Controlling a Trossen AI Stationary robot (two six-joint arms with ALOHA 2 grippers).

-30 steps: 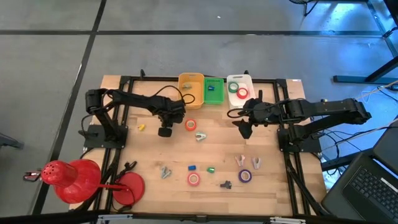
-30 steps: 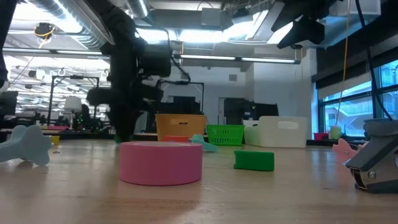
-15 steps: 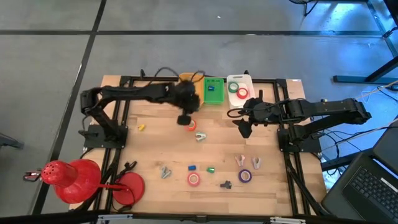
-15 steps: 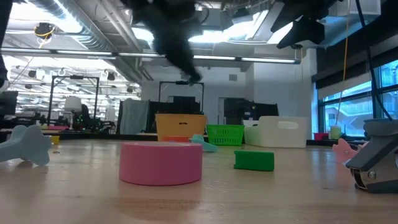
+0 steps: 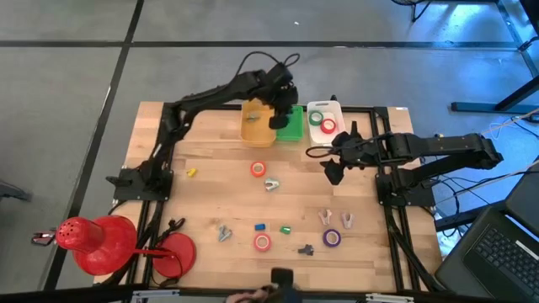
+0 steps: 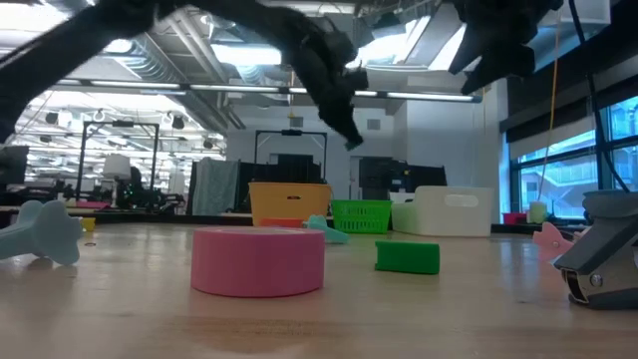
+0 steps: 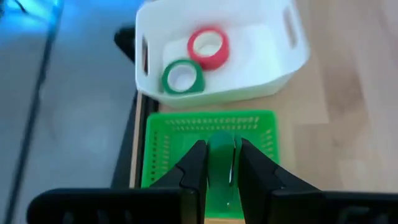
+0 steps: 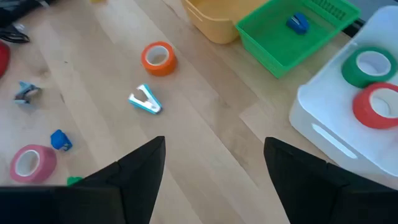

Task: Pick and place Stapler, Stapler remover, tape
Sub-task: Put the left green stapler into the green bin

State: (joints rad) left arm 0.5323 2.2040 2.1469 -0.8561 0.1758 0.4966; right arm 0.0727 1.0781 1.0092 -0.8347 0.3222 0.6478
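Observation:
My left gripper [image 5: 278,118] hangs above the green basket [image 5: 292,128] at the table's far edge, shut on a small green stapler [image 7: 222,163]. The basket holds a blue stapler [image 8: 298,23]. My right gripper [image 5: 333,172] hovers open over the table's right middle, holding nothing. An orange tape roll [image 5: 258,169] and a pale stapler remover [image 5: 270,184] lie mid-table. A pink roll [image 5: 264,242], a purple roll [image 5: 333,238], another green stapler [image 5: 285,229] and a blue one [image 5: 259,226] lie nearer. Green and red rolls [image 7: 182,78] [image 7: 208,45] sit in the white bin [image 5: 324,109]. My left gripper pinches the small green stapler [image 7: 222,163] between its two fingers [image 7: 198,168], coming from above and pointing down. The stapler is lifted clear, above the green basket's floor. The fingers hide which part of it they grip.
A yellow bin [image 5: 257,122] stands left of the green basket. Pink removers [image 5: 324,217], a grey one [image 5: 223,231] and a dark one [image 5: 306,249] lie near the front. Large red things [image 5: 93,244] sit at the near left corner. A person's hand [image 5: 248,296] shows at the near edge.
My left arm has swung up and away from the table's left middle, toward the far edge and rightward, ending over the green basket. The things on the table have not moved.

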